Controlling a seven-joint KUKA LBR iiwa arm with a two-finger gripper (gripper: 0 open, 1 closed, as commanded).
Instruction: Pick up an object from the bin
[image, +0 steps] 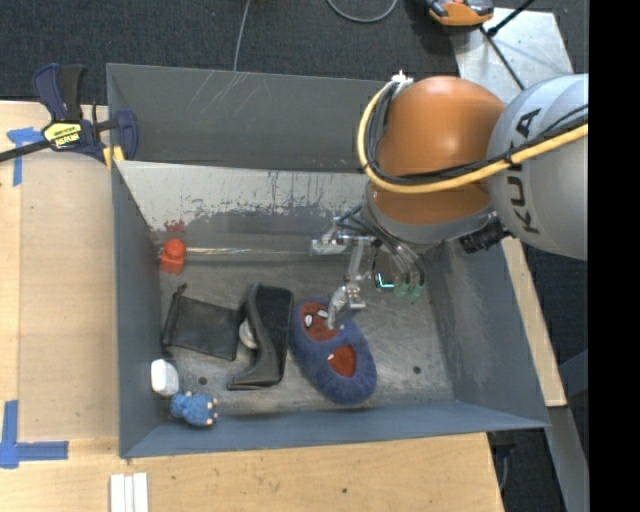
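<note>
Bin (250, 120): grey metal with sloping walls. Loose items lie across the left and middle of its floor.

Arm (552, 160): enters from the right. Its orange cover (440, 140) hangs over the bin's back right part, with a yellow cable looped round it.

Claw (342, 300): extends down and to the left from beneath the orange cover, low over the middle of the floor. Its tip is at the upper end of the blue slipper (335, 365), on or just above a red and white patch there. Contact cannot be confirmed. Whether the claw is spread or pressed together cannot be told from this angle, and nothing is seen pinched in it.

Blue slipper: lies at the middle front of the floor with its opening up, showing a red inside. Its lower end is near the front wall.

Neighbouring items: a black boot-shaped piece (265, 340) lies just left of the slipper, close alongside it. A black flat pouch (200, 330) lies further left, beside the boot-shaped piece.

Other items: an orange cap (173, 255) sits at the back left, at the end of what looks like a clear tube (255, 246) lying along the foot of the back wall. A small white piece (164, 377) and a small blue toy (193, 408) lie in the front left corner, near each other and well apart from the claw.
</note>
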